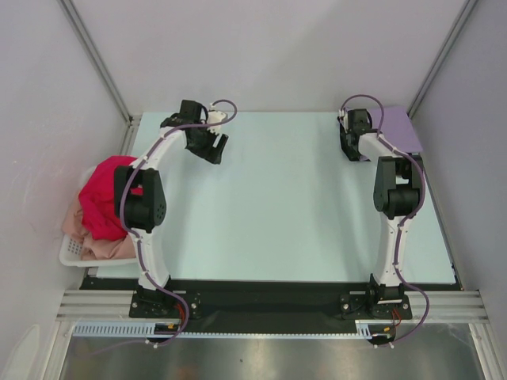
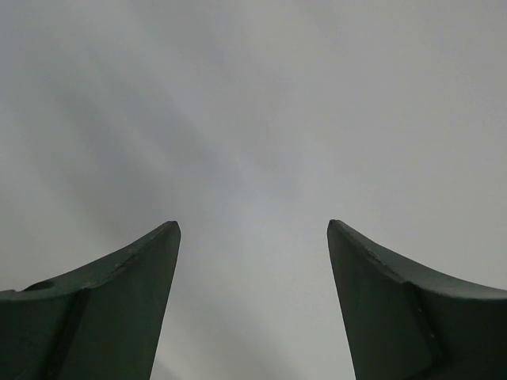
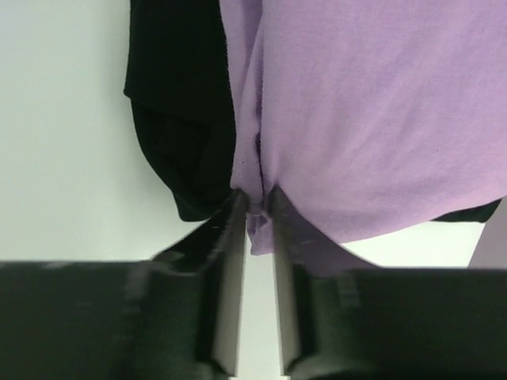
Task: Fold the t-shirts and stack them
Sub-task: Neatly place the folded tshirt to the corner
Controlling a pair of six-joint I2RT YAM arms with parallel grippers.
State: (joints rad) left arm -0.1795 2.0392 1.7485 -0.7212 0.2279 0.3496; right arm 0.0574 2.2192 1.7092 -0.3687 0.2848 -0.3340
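Between right gripper (image 3: 257, 215) jaws: purple shirt (image 3: 372, 119), pinched tight
Just left of them: black shirt (image 3: 178, 103)
Left gripper (image 2: 253, 226): gaping, empty

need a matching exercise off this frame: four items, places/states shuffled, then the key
Items
1. lavender t-shirt
2. black t-shirt
3. magenta-red t-shirt
4. left gripper

Places/states
A. in the white basket, piled on the peach-pink t-shirt
B. edge pinched by the right gripper
C. open, holding nothing
D. lying under the lavender t-shirt

Pairs: 1-B, 2-D, 3-A, 4-C
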